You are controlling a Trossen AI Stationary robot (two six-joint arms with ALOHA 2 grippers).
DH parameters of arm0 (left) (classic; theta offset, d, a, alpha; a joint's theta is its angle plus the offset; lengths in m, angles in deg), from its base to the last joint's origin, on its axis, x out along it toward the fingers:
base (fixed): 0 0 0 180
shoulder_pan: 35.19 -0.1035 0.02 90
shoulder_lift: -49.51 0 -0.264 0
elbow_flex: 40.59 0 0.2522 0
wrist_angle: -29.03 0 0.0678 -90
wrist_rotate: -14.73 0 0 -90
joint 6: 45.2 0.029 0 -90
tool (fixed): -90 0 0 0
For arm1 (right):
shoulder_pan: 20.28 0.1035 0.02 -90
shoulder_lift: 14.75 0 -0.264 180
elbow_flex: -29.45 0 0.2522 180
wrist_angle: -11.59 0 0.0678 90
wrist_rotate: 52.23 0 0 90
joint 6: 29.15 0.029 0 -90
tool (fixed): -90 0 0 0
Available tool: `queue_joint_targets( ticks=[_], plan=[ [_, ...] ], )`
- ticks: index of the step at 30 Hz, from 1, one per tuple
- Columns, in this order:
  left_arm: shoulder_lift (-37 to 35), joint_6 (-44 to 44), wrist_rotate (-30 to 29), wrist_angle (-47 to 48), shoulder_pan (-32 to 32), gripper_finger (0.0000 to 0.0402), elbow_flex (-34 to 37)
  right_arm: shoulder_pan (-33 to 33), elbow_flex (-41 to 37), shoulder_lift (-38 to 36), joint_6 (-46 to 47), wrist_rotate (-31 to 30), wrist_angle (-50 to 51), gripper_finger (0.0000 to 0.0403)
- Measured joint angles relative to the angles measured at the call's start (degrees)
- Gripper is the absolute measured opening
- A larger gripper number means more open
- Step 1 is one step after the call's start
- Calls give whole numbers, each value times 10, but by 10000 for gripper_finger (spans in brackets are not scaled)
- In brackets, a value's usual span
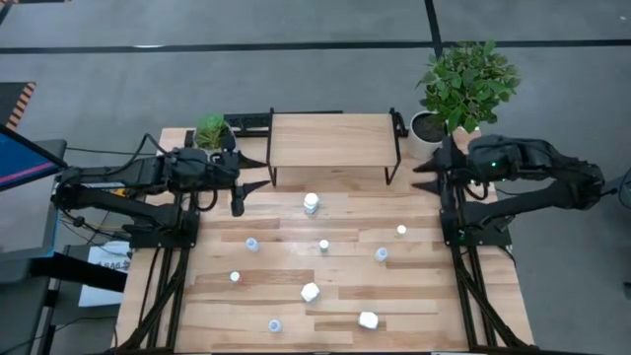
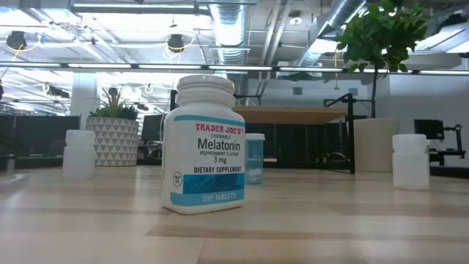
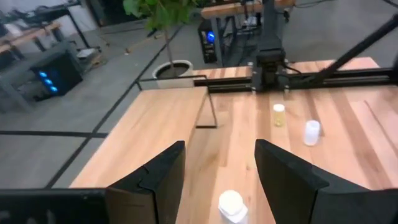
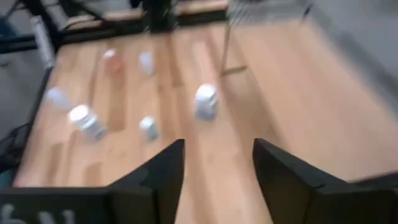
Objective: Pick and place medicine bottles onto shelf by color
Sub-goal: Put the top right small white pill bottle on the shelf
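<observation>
Wooden table [image 1: 414, 296] seen from above, with a low light-wood shelf [image 1: 330, 138] at its far edge, top bare. Two potted plants at the far corners: large leafy plant [image 1: 468, 79] by the right one, small plant [image 1: 210, 130] by the left

Left arm [image 1: 118, 182] stretched along the left side, left gripper [image 1: 254, 171] raised near the shelf's left end, fingers [image 3: 158, 180] parted, holding nothing. Right arm [image 1: 552, 173] on the right side, right gripper [image 1: 426, 170] raised near the shelf's right end, fingers [image 4: 158, 171] also parted, empty

Bottles scattered on the table in front of the shelf, none on it. White bottle [image 1: 312, 203] upright, closest to the shelf, between the two grippers. Two more white bottles [image 1: 310, 292] [image 1: 368, 319] near the front edge, the second labelled Melatonin in the low view [image 2: 203, 147]. Pale-blue bottles [image 1: 252, 244] [image 1: 382, 254] [image 1: 274, 324] spread left, right and front. Yellow bottle [image 1: 401, 231] with a whitish cap on the right, orange-red bottle [image 1: 235, 278] with a white cap on the left, one small bottle [image 1: 323, 246] at the centre, cap colour unclear
</observation>
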Motion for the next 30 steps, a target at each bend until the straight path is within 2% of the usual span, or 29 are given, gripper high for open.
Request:
queue_joint_targets(
  ticks=[3, 7, 16, 26, 30],
  plan=[
    [0, -20, 31, 14, 0, 185, 0, 0, 1, 10, 50, 37, 57, 240],
    [0, -49, 53, 39, 0, 185, 0, 9, -10, 27, 80, 71, 108, 243],
    [5, -78, 61, 105, 0, 185, 0, 90, -73, 66, 135, 73, 112, 223],
    [27, -78, 63, 112, 0, 185, 0, 164, -154, 121, 147, 73, -5, 224],
    [35, -78, 62, 118, 0, 185, 0, 181, -170, 156, 102, 71, -64, 224]
  ],
)
